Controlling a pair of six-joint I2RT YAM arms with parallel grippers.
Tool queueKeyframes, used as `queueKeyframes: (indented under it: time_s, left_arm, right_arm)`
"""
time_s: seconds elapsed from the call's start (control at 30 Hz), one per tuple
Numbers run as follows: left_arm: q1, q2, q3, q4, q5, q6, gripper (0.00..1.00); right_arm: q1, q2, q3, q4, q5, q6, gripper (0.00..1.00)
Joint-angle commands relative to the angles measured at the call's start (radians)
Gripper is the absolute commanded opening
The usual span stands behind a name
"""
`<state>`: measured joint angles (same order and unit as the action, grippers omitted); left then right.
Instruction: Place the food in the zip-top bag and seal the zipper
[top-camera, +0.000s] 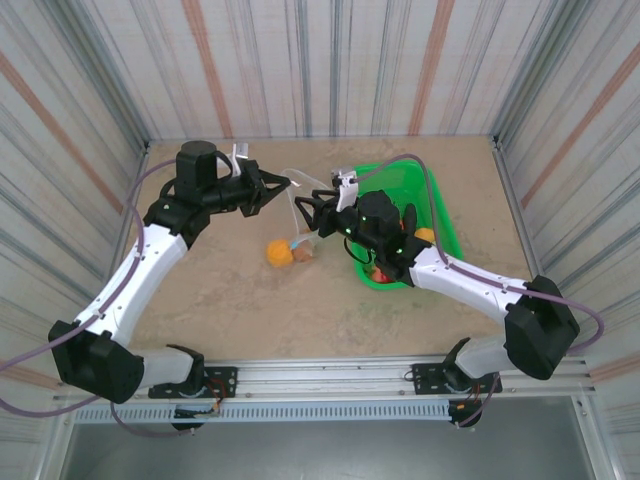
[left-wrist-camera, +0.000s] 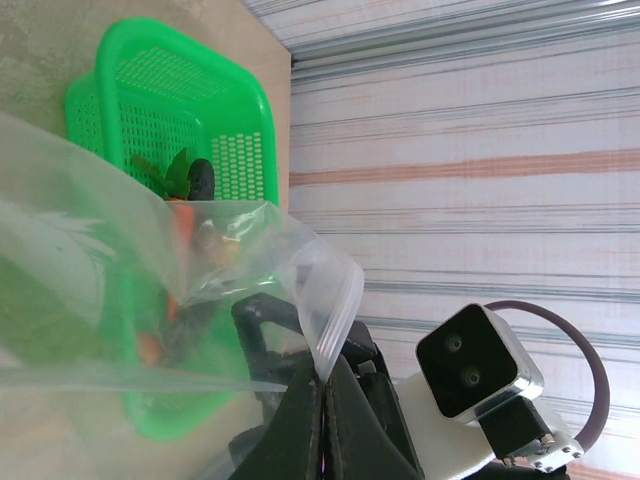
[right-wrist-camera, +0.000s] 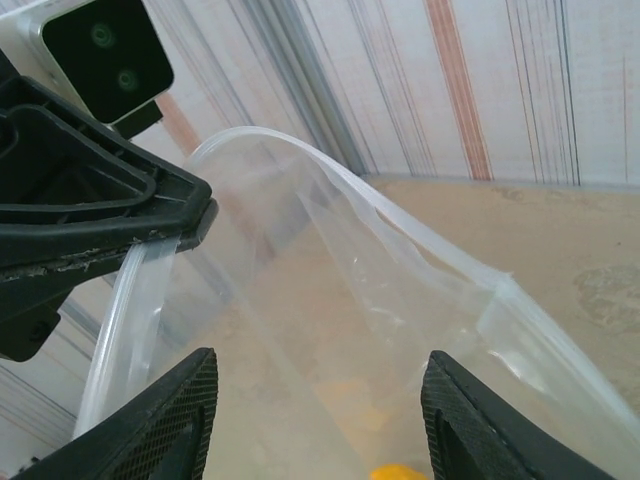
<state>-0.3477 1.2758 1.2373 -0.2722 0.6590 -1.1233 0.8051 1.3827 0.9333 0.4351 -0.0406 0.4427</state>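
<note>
Fingers (right-wrist-camera: 180, 420) of the right gripper (right-wrist-camera: 315, 375) sit lowest in the right wrist view, jaws apart, with the clear film of the zip-top bag (right-wrist-camera: 380, 310) between them and not clamped. Jaws of the left gripper (left-wrist-camera: 325, 375) are closed on the bag's upper edge, holding the mouth raised above the table (top-camera: 230, 300). Along the open mouth the zipper (right-wrist-camera: 430, 242) runs as a pale strip, unsealed. One orange (top-camera: 278, 252) and a small brown piece (top-camera: 303, 254) sit below the bag mouth; whether they are inside the bag cannot be determined. Just right of the right gripper stands the green basket (top-camera: 445, 225), containing further food, including a dark eggplant (left-wrist-camera: 200, 180)
</note>
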Motion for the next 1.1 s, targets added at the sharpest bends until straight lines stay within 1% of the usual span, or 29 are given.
queueKeyframes:
  time_s: [0.0, 0.1, 0.17, 0.23, 0.3, 0.4, 0.47, 0.53, 0.57, 0.63, 0.73, 0.8, 0.83, 0.97, 1.03, 1.07]
  left_arm:
    - [0.006, -0.012, -0.007, 0.039, 0.034, -0.008, 0.00]
    - [0.008, -0.015, -0.007, 0.025, 0.030, 0.010, 0.00]
    - [0.012, -0.015, -0.009, 0.015, 0.026, 0.027, 0.00]
    - [0.014, -0.011, -0.004, -0.009, 0.021, 0.062, 0.00]
    - [0.015, -0.004, 0.007, -0.039, 0.016, 0.109, 0.00]
    - [0.008, 0.005, 0.010, -0.068, 0.004, 0.162, 0.00]
    - [-0.010, 0.017, 0.022, -0.086, 0.003, 0.203, 0.00]
    - [-0.045, 0.028, 0.049, -0.136, -0.038, 0.265, 0.00]
    - [-0.062, 0.027, 0.055, -0.151, -0.070, 0.284, 0.00]
    - [-0.098, 0.023, 0.052, -0.157, -0.123, 0.314, 0.00]
    - [-0.118, 0.032, 0.048, -0.160, -0.144, 0.340, 0.00]
    - [-0.120, 0.047, 0.048, -0.166, -0.135, 0.348, 0.00]
    - [-0.120, 0.054, 0.049, -0.169, -0.132, 0.353, 0.00]
    - [-0.122, 0.069, 0.034, -0.154, -0.135, 0.345, 0.00]
    - [-0.129, 0.072, 0.016, -0.106, -0.139, 0.312, 0.00]
    - [-0.133, 0.072, 0.003, -0.070, -0.140, 0.286, 0.00]
  right_arm:
    - [0.005, -0.014, 0.005, -0.020, 0.018, 0.002, 0.57]
    - [0.003, -0.023, 0.023, -0.060, 0.003, -0.022, 0.57]
    - [0.003, -0.029, 0.065, -0.160, -0.007, -0.045, 0.58]
    - [0.002, -0.027, 0.147, -0.338, 0.012, -0.069, 0.58]
    - [-0.001, -0.024, 0.218, -0.456, 0.010, -0.089, 0.58]
    - [-0.001, -0.056, 0.254, -0.498, 0.026, -0.102, 0.56]
    - [-0.001, -0.085, 0.275, -0.537, 0.050, -0.113, 0.56]
    - [-0.006, -0.098, 0.335, -0.655, 0.112, -0.117, 0.55]
    - [-0.017, -0.097, 0.366, -0.715, 0.121, -0.105, 0.55]
    - [-0.059, -0.089, 0.433, -0.865, 0.106, -0.071, 0.55]
    - [-0.138, -0.092, 0.460, -1.004, 0.080, -0.018, 0.55]
    - [-0.197, -0.098, 0.452, -1.073, 0.031, 0.003, 0.55]
    - [-0.217, -0.097, 0.449, -1.109, 0.028, 0.006, 0.56]
    - [-0.305, -0.068, 0.419, -1.248, 0.040, 0.004, 0.59]
    - [-0.351, -0.048, 0.383, -1.280, 0.048, -0.002, 0.59]
    - [-0.368, -0.036, 0.358, -1.288, 0.079, -0.001, 0.59]
